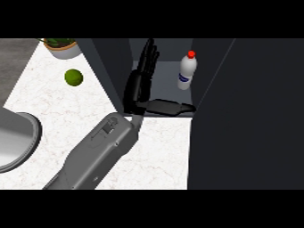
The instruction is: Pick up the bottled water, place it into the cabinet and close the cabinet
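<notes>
The bottled water (187,71), white with a red cap and a blue label, stands upright inside the dark cabinet (169,49), near its right wall. My left hand (140,84) reaches into the cabinet opening just left of the bottle. Its fingers are straight and point toward the back, and its thumb (170,107) lies out to the right along the cabinet's front edge. The hand is open and apart from the bottle, holding nothing. Its grey forearm (95,151) comes in from the lower left. My right hand does not show.
A large dark panel (259,111), probably the cabinet's door, fills the right side. On the white marble counter (161,151) lie a green round fruit (73,77) and a potted plant (62,46) at the back left. A grey round vessel (9,142) sits at the left edge.
</notes>
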`<state>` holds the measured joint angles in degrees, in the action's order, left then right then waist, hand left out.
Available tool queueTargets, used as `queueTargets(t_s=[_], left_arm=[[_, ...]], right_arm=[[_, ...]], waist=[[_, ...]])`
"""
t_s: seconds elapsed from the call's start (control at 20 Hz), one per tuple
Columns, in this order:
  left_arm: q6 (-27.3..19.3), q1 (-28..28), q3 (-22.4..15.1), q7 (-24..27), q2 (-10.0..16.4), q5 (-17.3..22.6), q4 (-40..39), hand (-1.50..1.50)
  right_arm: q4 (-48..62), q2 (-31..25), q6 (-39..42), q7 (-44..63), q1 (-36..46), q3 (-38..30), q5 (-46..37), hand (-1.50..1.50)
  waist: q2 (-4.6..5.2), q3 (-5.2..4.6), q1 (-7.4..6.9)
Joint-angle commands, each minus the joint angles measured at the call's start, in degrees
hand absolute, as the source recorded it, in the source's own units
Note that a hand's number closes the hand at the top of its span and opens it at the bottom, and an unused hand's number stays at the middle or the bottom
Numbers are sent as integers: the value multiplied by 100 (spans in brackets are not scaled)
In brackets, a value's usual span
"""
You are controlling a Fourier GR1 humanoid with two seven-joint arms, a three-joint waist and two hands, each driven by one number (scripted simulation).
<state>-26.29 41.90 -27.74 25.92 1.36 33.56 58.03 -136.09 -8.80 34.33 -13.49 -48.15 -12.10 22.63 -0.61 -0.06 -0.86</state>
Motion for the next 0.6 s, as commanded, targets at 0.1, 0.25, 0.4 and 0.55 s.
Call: queueTargets(t_s=[0.1, 0.25, 0.4, 0.55], left_arm=[[-385, -1280, -662, -371, 177, -266, 1801, -150], [-71, -1884, -585, -434, 684, -173, 2390, -150], [-309, -2183, -686, -379, 575, -323, 2596, -150], [-276, -2726, -917, -344, 881, -377, 3184, -150]], right_arm=[[-1004, 140, -141, 360, -307, 148, -10, -150], [-631, -98, -73, 303, 55, -67, 91, -150], [-836, -169, 163, 551, -35, 526, 35, -150], [-956, -718, 436, 878, -91, 662, -77, 150]], waist=[[-9, 0, 0], [21, 2, 12], [34, 2, 56], [22, -5, -20]])
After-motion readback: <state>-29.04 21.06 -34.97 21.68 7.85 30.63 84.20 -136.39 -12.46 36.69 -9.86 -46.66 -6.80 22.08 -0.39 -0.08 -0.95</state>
